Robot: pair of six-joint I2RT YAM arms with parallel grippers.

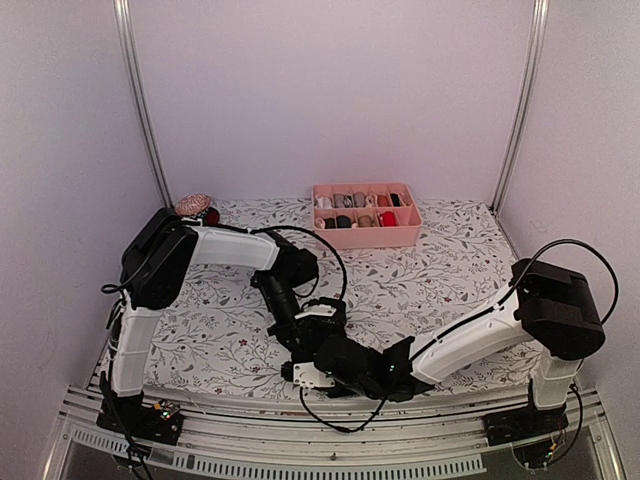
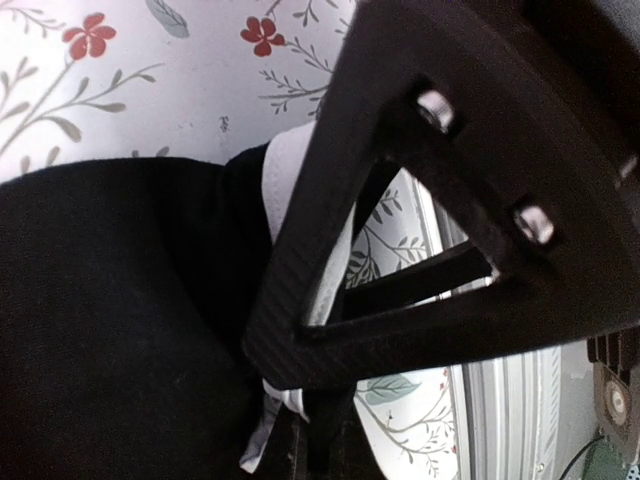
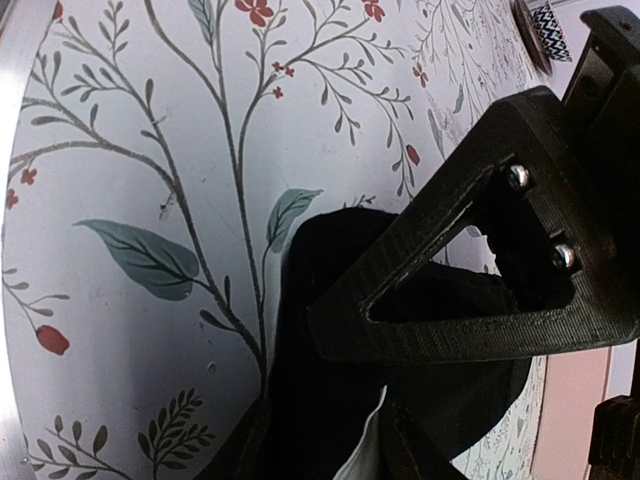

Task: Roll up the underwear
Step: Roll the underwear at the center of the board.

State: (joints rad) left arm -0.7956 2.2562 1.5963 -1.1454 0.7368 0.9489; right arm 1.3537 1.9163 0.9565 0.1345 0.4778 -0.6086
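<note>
While both arms meet at the near edge of the table (image 1: 450, 290), the underwear (image 2: 110, 320) lies bunched on it between them. Left gripper (image 2: 300, 400): pressed together, pinching the pale edge of the fabric. Right gripper (image 3: 330, 385): partly closed on a black fold. No finished roll shows; rolling appears under way, with tightening and release left. A second brief is not visible.

Black fabric underwear (image 3: 330, 260) bunched on white floral-print tablecloth (image 3: 130, 150); right gripper (image 3: 320, 390) straddles it, black triangular finger (image 3: 450, 335) across top, grip unclear. Pink plastic tray (image 3: 575, 420) corner lower right.
</note>
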